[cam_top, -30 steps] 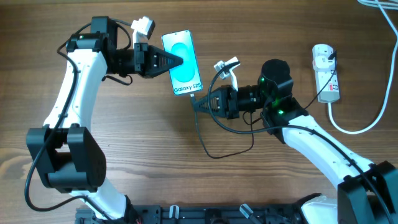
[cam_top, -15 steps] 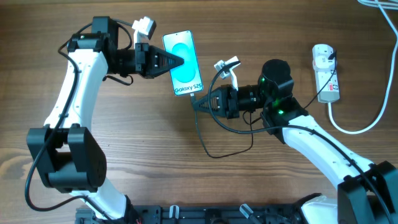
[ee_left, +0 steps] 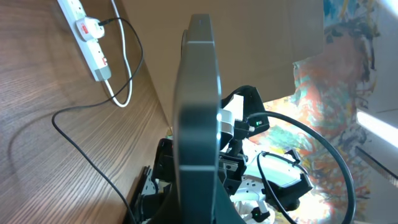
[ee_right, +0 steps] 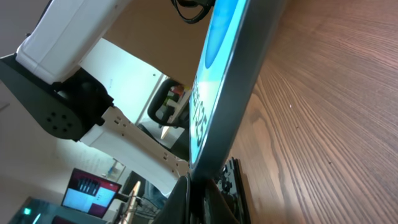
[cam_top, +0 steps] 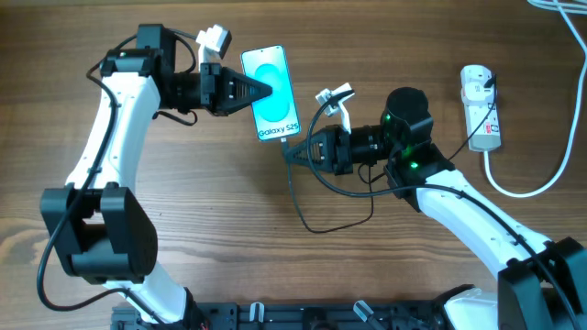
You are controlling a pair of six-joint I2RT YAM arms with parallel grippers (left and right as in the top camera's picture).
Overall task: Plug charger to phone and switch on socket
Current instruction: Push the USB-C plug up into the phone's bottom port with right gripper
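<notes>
The phone (cam_top: 275, 115) sits in the upper middle of the overhead frame, raised off the wooden table (cam_top: 229, 266) with its lit screen facing up. It is rigid, with smooth glass that is likely slippery and breakable, so the thin dark edges are the place to grip it, and the left wrist view shows it edge-on (ee_left: 198, 112). The left gripper (cam_top: 264, 92) is clenched on it from the left side.

At the phone's lower corner, the right gripper (cam_top: 292, 152) is pinched on the end of the charger (cam_top: 316, 226). The plug tip itself is hidden. The cable is light and limp, so it should be held just behind the plug. Its slack loops across the table below.

The socket (cam_top: 481, 108) lies well apart at the right edge, untouched.
</notes>
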